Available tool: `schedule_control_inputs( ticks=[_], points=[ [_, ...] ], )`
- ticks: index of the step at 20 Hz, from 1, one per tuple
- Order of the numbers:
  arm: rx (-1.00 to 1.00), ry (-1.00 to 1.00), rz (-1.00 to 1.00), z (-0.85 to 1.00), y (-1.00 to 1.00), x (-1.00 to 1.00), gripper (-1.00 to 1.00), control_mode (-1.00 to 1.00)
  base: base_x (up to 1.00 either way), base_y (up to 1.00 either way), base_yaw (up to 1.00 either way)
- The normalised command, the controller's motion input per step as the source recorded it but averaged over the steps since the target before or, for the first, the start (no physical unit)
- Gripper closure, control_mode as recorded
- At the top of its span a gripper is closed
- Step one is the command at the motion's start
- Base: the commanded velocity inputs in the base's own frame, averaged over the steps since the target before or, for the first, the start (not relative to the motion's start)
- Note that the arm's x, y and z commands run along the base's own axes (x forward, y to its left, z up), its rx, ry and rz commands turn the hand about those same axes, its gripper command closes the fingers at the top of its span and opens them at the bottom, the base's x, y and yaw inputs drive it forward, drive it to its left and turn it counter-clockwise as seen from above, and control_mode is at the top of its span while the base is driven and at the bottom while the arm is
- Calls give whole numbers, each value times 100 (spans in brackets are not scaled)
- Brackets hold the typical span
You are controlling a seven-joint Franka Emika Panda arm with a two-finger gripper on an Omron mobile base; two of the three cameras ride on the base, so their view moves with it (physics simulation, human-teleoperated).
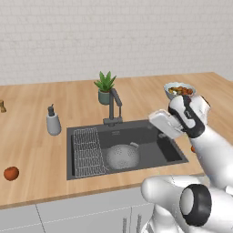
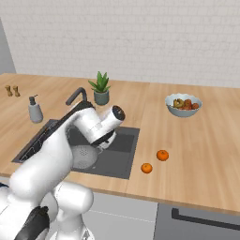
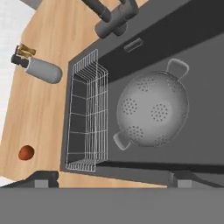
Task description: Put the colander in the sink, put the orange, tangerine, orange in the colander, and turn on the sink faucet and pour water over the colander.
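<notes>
Gripper [image 3: 113, 178] hovers open above colander [image 3: 152, 114].

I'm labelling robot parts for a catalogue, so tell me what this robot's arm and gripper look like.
A glossy white arm of rounded, tubular segments with dark grey to black joint rings, no visible cables or markings. Its gripper has a white, boxy body and two small dark grey, blocky finger tips.

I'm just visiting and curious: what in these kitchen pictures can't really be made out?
- Sink: right base view, mostly behind the arm.
- Colander: same view, partly covered.
- Fruit bowl: left base view, arm covers its lower part; fruits too small to name.
- Faucet: hand view, cut off at top.
</notes>
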Motion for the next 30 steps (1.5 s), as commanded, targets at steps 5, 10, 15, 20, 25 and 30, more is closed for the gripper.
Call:
schedule_control_inputs(
  ticks=[5, 10, 15, 20, 25, 30],
  points=[
    [-30, -16, 14, 64, 98, -92, -100, -100, 0, 0, 0],
    [-31, -4, 19, 55, 100, -89, -100, -100, 0, 0, 0],
    [-23, 0, 22, 33, 100, -79, -100, -100, 0, 0, 0],
    [-26, 1, 17, 25, 100, -41, -100, -100, 0, 0, 0],
    [-12, 0, 6, 1, 97, -13, -100, -100, 0, 0, 0],
    [0, 0, 6, -7, 98, 0, -100, -100, 0, 0, 0]
  ],
)
